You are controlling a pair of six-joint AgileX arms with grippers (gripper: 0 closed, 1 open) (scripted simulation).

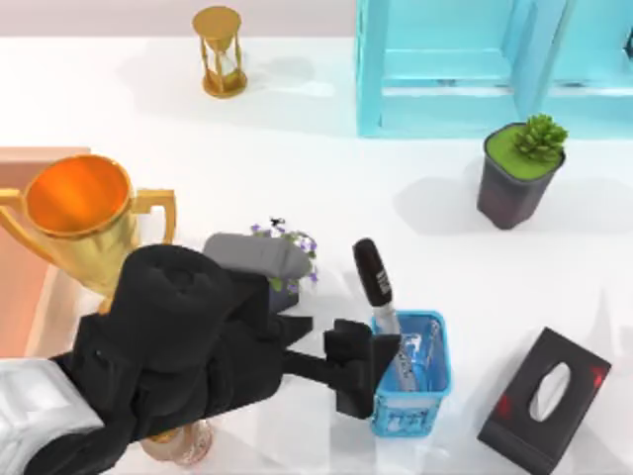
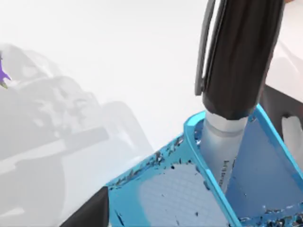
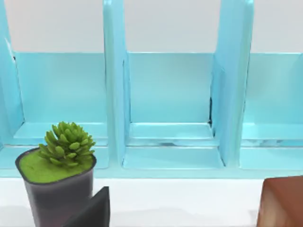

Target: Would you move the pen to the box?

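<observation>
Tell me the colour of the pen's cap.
Black, above a pale grey barrel; the pen shows best in the left wrist view.

The pen [image 2: 239, 61] has a glossy black cap; the cup [image 1: 412, 381] around it is blue mesh; the trophy [image 1: 79, 213] is shiny gold.

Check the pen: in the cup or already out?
In. The pen stands tilted in the blue mesh cup, barrel inside, cap above the rim; left gripper beside it.

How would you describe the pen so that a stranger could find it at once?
Look near the front edge of the table, right of the gold trophy. There stands a small blue mesh cup, with the left gripper beside it. The pen stands tilted inside: black cap, pale grey barrel.
</observation>
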